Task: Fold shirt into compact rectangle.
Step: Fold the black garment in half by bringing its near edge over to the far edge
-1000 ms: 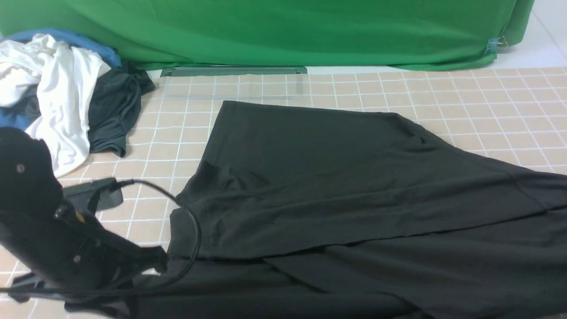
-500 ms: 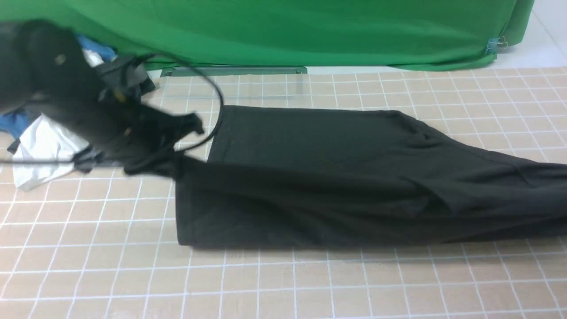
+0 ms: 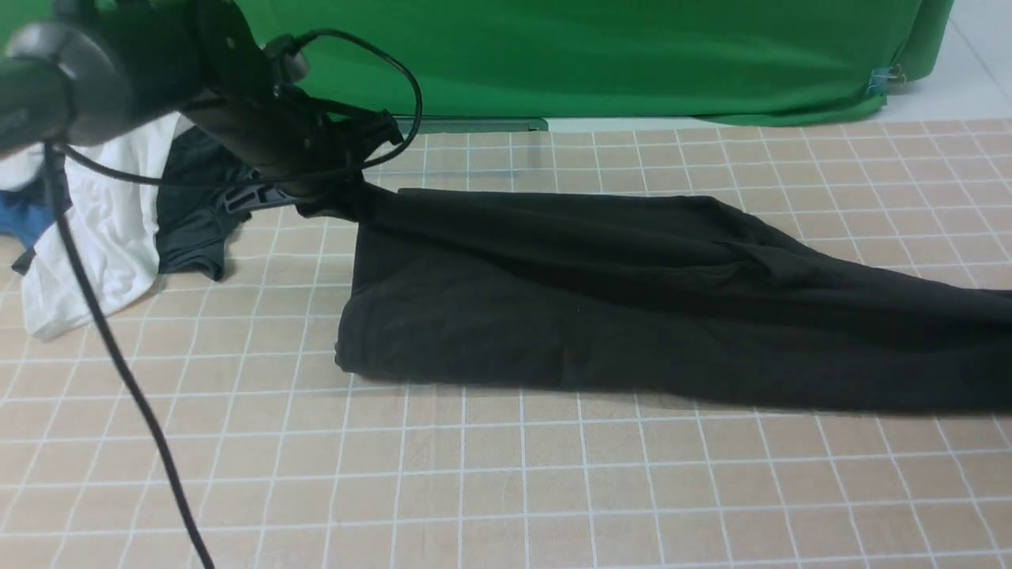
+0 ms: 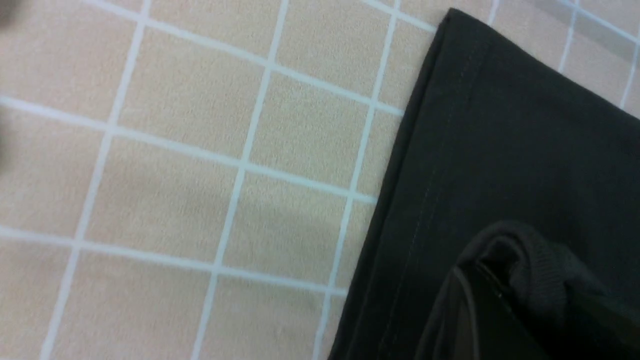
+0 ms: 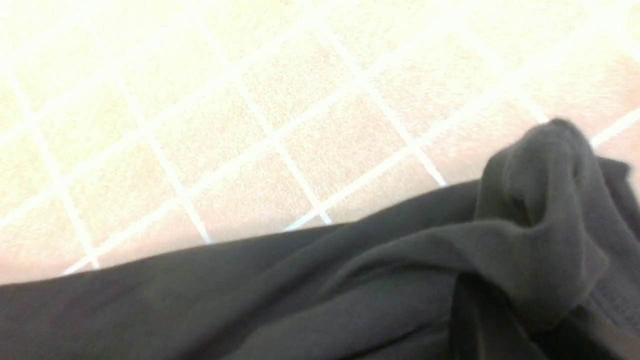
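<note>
On gridded mat (image 3: 553,490), shirt (image 3: 601,308) folded lengthwise, left fingers (image 4: 480,325) pinching corner

**Shirt (image 3: 601,308): black, doubled lengthwise, lying across a gridded tan surface (image 3: 506,490)**

Plain black knit fabric, folded over on itself into one long band. The near edge is a soft, rounded fold. The left end is squared and is the widest part. The band narrows toward the right and runs out past the right edge of the front view. The far left corner is drawn up off the surface into a taut peak, and the right end is also held up, with shallow creases running along the upper layer. The left wrist view (image 4: 525,150) shows a straight hemmed edge with a line of stitching, and a small raised bunch of cloth above the flat layer. In the right wrist view (image 5: 300,290) the cloth is gathered into a lifted bunch, with folds trailing from it.
</note>
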